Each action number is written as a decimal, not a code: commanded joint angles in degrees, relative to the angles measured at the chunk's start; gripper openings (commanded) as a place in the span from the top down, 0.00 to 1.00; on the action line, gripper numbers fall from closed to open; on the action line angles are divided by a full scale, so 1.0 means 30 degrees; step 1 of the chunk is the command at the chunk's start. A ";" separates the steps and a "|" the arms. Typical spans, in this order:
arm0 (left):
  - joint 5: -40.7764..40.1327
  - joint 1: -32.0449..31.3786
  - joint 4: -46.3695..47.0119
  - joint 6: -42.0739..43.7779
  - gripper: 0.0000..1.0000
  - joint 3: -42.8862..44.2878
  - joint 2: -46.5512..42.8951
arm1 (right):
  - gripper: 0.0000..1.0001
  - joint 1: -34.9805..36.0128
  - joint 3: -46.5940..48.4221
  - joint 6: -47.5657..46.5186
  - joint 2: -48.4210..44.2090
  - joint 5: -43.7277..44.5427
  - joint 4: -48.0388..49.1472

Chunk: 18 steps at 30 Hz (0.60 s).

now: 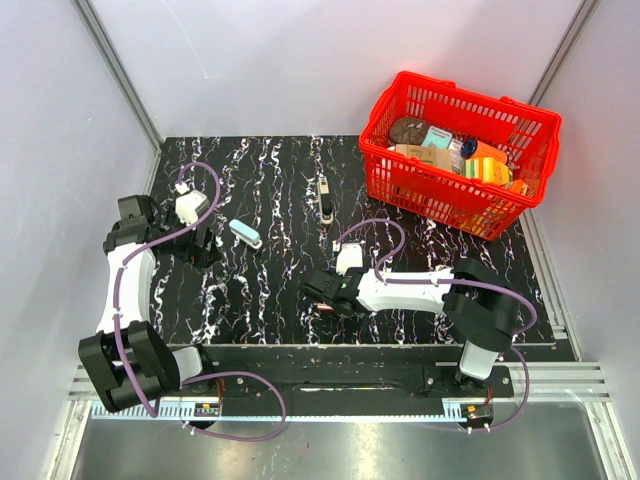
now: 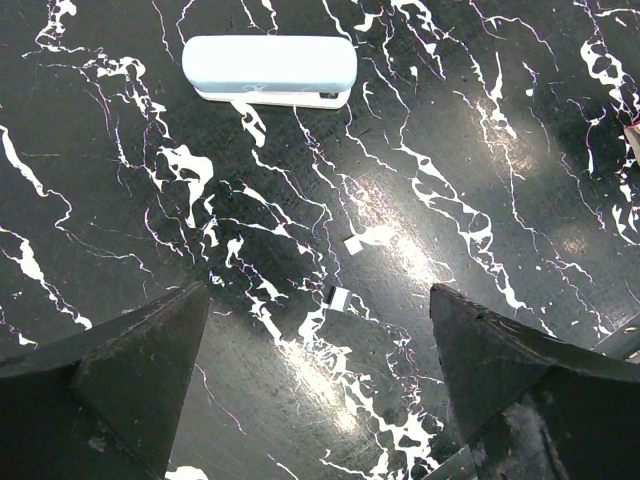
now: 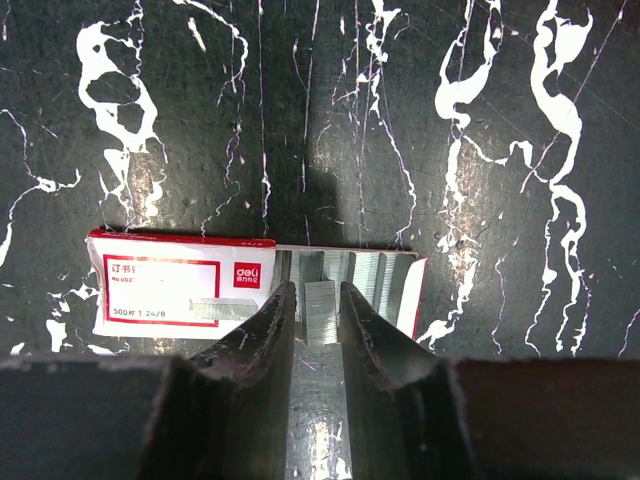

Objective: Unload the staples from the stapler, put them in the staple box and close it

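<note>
The light blue stapler lies shut on the black marbled table, just ahead of my left gripper, which hovers wide open and holds nothing. Two small staple bits lie on the table between it and the stapler. My right gripper is low over a red and white staple box whose tray is slid out. A short strip of staples lies on the tray between its fingers, with thin gaps on both sides.
A red basket full of packaged goods stands at the back right corner. A slim black and white object lies mid-table beyond the right gripper. Grey walls enclose the table on the left, back and right.
</note>
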 commanded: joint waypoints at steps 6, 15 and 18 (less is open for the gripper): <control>0.0088 0.0014 0.0247 0.0476 0.03 -0.0259 -0.0789 | 0.70 0.0171 0.0273 0.0024 -0.0623 0.0351 0.0412; 0.0118 0.0014 0.0247 0.0447 0.03 -0.0172 -0.0789 | 0.85 0.0171 -0.0136 0.0345 -0.2908 0.1025 -0.0055; 0.0059 0.0014 0.0247 0.0476 0.03 -0.0172 -0.0789 | 0.94 0.0112 -0.0691 0.0697 -0.3377 0.0792 -0.0174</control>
